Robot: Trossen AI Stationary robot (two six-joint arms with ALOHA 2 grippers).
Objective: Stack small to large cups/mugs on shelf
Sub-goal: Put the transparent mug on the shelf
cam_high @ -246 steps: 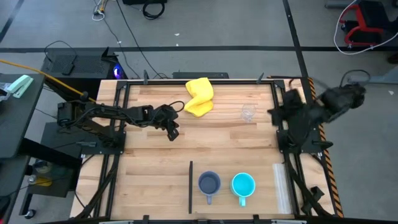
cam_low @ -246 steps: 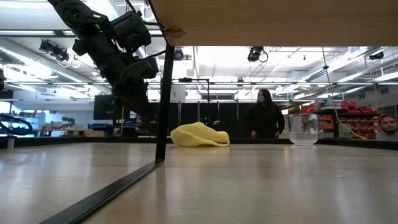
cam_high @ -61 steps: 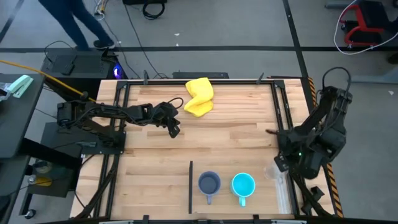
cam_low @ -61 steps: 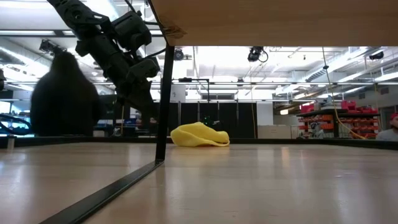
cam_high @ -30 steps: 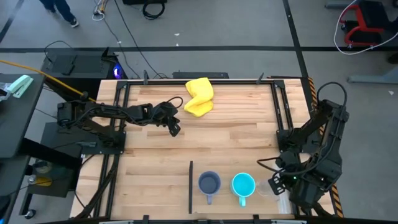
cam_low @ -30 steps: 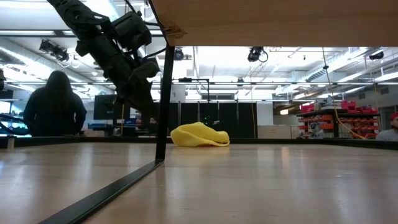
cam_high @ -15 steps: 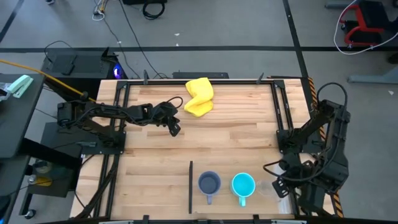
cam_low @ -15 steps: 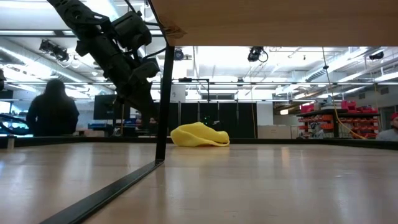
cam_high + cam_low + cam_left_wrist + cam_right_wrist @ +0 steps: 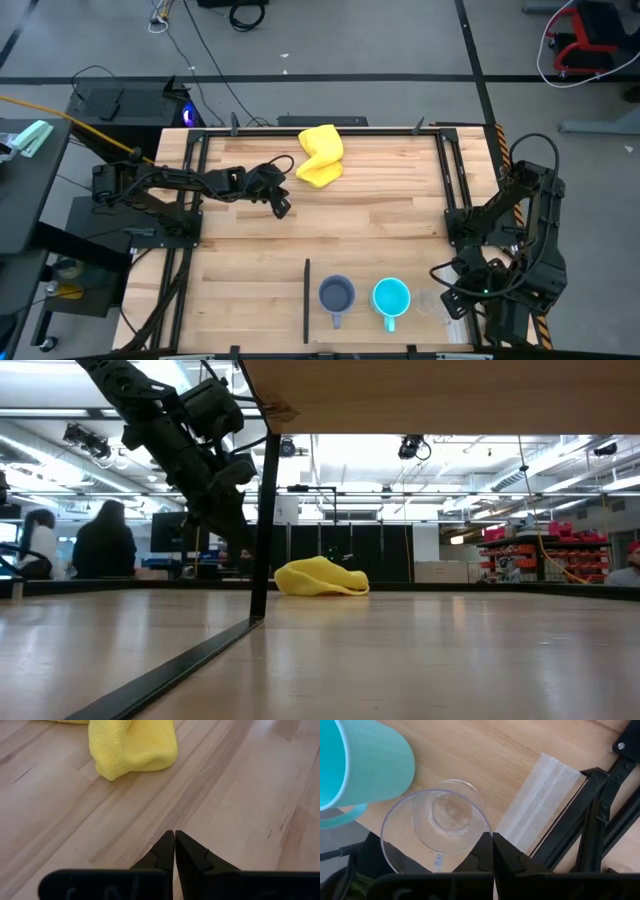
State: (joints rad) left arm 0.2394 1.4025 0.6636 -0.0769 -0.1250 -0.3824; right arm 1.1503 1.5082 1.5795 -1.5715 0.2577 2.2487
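Note:
Three vessels stand in a row on the shelf top near the table's near edge. They are the grey-blue mug (image 9: 336,294), the turquoise mug (image 9: 391,297) and the clear cup (image 9: 428,300), which sits just right of the turquoise one. My right gripper (image 9: 443,300) is beside the clear cup (image 9: 437,827) and shut on it, with the turquoise mug (image 9: 367,765) close by. My left gripper (image 9: 280,207) is shut and hovers over bare wood just short of the yellow cloth (image 9: 132,745), touching nothing. The low view shows none of the cups. My right gripper pinches the clear cup's rim (image 9: 482,827) between its two fingers, on the side away from the turquoise mug. The fingers come from above, pointing down. The cup is upright, mouth up. Whether its base rests on the shelf, I cannot tell.
The yellow cloth (image 9: 320,155) lies crumpled near the far edge. A pale plastic strip (image 9: 456,300) lies along the right side by the right arm's frame (image 9: 600,810). A dark upright divider (image 9: 306,298) stands left of the grey-blue mug. People stand in the room beyond (image 9: 100,545).
My right arm has shifted far toward the table's near edge while the clear cup has moved from near the yellow cloth to beside the turquoise mug. My left arm has kept still. A person in the room beyond has moved about.

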